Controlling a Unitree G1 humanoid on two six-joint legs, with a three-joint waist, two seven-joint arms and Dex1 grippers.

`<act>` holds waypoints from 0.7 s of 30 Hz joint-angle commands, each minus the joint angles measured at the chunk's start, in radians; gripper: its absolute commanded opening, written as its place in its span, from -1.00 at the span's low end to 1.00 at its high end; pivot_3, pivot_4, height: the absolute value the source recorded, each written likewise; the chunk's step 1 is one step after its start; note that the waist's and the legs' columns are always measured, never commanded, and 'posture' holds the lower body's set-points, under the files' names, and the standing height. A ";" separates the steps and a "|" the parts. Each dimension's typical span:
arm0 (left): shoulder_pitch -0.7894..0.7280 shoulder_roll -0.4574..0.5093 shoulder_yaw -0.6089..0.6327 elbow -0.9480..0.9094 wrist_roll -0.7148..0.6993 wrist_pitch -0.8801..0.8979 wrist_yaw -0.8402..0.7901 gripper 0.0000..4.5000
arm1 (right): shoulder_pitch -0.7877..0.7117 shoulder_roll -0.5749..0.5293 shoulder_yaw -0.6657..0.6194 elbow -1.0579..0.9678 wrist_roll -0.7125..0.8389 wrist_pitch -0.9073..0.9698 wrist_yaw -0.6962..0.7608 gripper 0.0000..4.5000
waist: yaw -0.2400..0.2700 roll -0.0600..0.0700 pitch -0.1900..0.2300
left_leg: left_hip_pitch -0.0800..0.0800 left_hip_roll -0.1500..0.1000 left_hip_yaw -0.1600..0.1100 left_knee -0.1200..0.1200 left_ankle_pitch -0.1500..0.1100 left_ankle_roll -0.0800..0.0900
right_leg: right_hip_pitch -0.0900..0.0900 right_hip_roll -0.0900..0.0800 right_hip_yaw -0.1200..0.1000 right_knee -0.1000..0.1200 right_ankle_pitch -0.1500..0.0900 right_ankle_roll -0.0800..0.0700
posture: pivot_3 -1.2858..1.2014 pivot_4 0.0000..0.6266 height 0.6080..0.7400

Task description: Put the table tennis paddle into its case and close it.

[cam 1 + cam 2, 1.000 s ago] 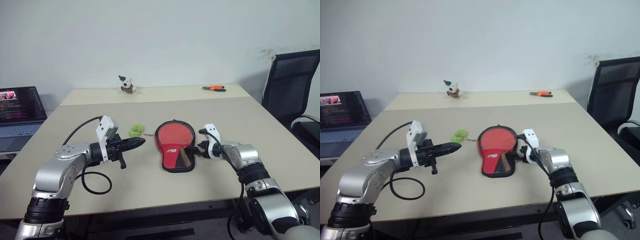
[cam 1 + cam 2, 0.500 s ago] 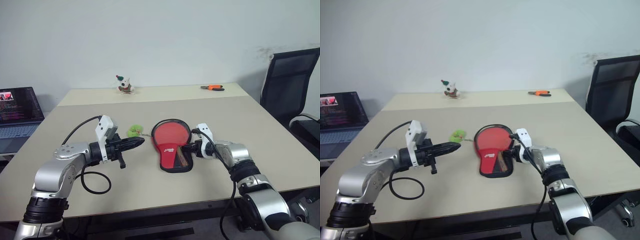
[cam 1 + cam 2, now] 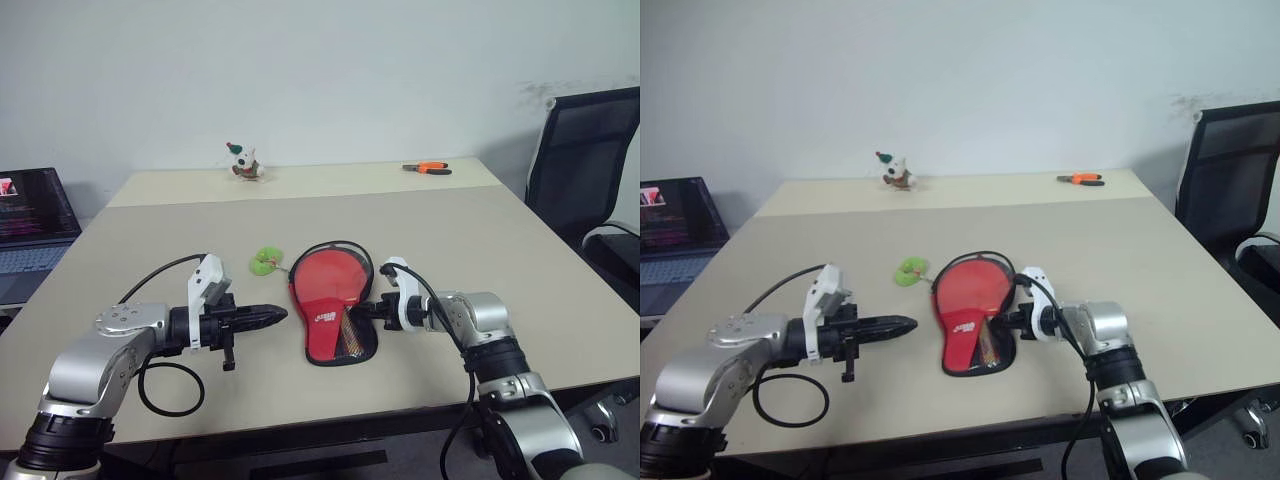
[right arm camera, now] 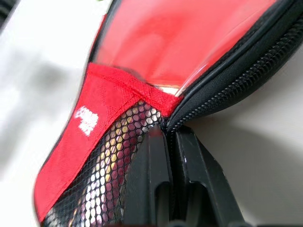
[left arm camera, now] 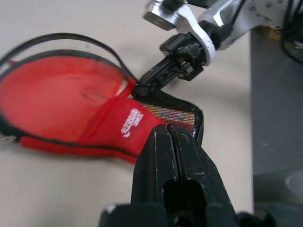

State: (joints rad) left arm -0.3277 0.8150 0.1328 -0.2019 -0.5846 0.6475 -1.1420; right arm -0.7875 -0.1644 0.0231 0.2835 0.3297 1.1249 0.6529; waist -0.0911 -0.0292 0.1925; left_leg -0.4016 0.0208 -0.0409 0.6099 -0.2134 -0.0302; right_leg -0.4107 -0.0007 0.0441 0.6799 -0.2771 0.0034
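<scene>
Two grippers flank the case (image 3: 334, 310). The left gripper (image 3: 275, 315), pressed together and empty, hangs just off its left edge. The case lies mid-table, round end away, paddle (image 3: 328, 285) inside. The right gripper (image 3: 362, 311), nearer, pinches the zipper rim at the neck, on the case's right.

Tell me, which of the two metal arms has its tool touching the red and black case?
The right tool: its shut tips pinch the case at its zipper edge near the neck. The left tool, also shut, hangs beside it, apart.
</scene>
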 commanded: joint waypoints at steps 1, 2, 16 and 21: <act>0.031 0.031 0.006 -0.070 -0.036 0.011 -0.027 -1.00 | 0.046 0.047 0.030 -0.135 0.068 0.108 -0.015 -0.99 | 0.000 0.000 0.000 | 0.000 0.001 0.000 0.000 -0.002 -0.003 | -0.001 0.001 0.000 0.000 -0.001 -0.001 | 0.03 -0.52 1.00; 0.039 0.035 0.006 -0.078 -0.040 0.012 -0.031 -1.00 | 0.056 0.054 0.027 -0.161 0.073 0.126 -0.026 -0.99 | 0.000 0.000 0.000 | 0.000 0.003 0.000 0.000 -0.003 -0.005 | -0.001 0.002 0.000 0.000 -0.002 -0.001 | 0.03 -0.52 1.00; 0.106 0.074 0.018 -0.151 -0.108 0.054 -0.029 -1.00 | 0.226 0.098 -0.003 -0.514 0.174 0.388 -0.142 -0.99 | 0.007 0.000 0.000 | 0.000 0.005 0.002 0.002 -0.005 -0.008 | 0.000 0.007 0.000 0.000 -0.005 0.003 | 0.03 -0.52 1.00; 0.100 0.073 0.011 -0.145 -0.105 0.051 -0.026 -1.00 | 0.236 0.096 -0.007 -0.508 0.172 0.378 -0.167 -0.99 | 0.007 0.000 0.000 | 0.000 0.005 0.003 0.002 -0.005 -0.008 | 0.000 0.008 0.000 0.000 -0.005 0.003 | 0.03 -0.52 1.00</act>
State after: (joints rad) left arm -0.2191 0.8733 0.1247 -0.3213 -0.6708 0.6989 -1.1681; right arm -0.5565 -0.0723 0.0208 -0.1958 0.4745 1.5044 0.4895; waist -0.0837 -0.0292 0.1926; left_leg -0.4013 0.0260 -0.0380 0.6117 -0.2179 -0.0380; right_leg -0.4108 0.0070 0.0438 0.6797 -0.2824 0.0065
